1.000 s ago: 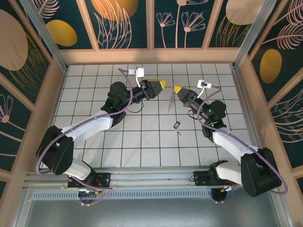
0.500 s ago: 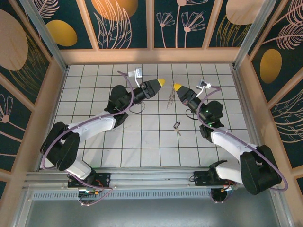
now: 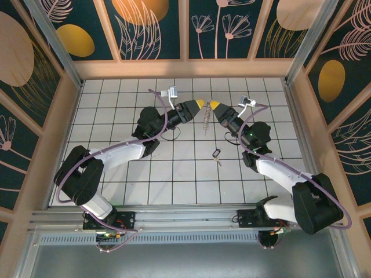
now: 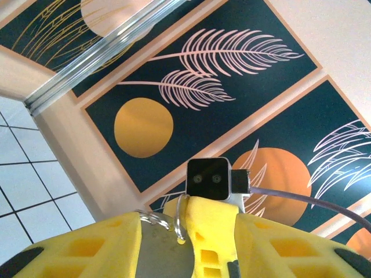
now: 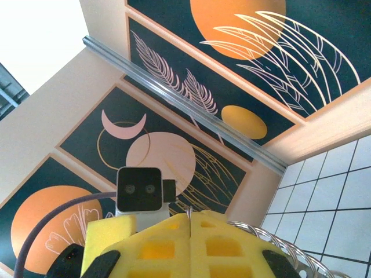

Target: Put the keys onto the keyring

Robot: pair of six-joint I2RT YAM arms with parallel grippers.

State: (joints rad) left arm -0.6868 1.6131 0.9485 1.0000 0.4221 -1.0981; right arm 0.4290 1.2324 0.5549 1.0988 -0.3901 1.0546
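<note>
Black-headed key (image 3: 216, 154) lies untouched on the tiled floor (image 3: 174, 174) | keyring (image 3: 205, 119) dangles just beyond, pinched in the closed right gripper (image 3: 212, 105) | left gripper (image 3: 200, 103) is just short of it, jaws apart.

The silvery-grey metal keyring (image 5: 278, 240) shines, its wire coils smooth and glossy. The 2 yellow plastic fingers (image 5: 156, 246) look matt, moulded. White floor tiles (image 3: 174, 174) are smooth with a dull sheen; the aluminium rail (image 5: 174, 98) looks brushed.

White tiled floor (image 3: 174, 179) enclosed by dark floral wall panels (image 3: 243, 35).
</note>
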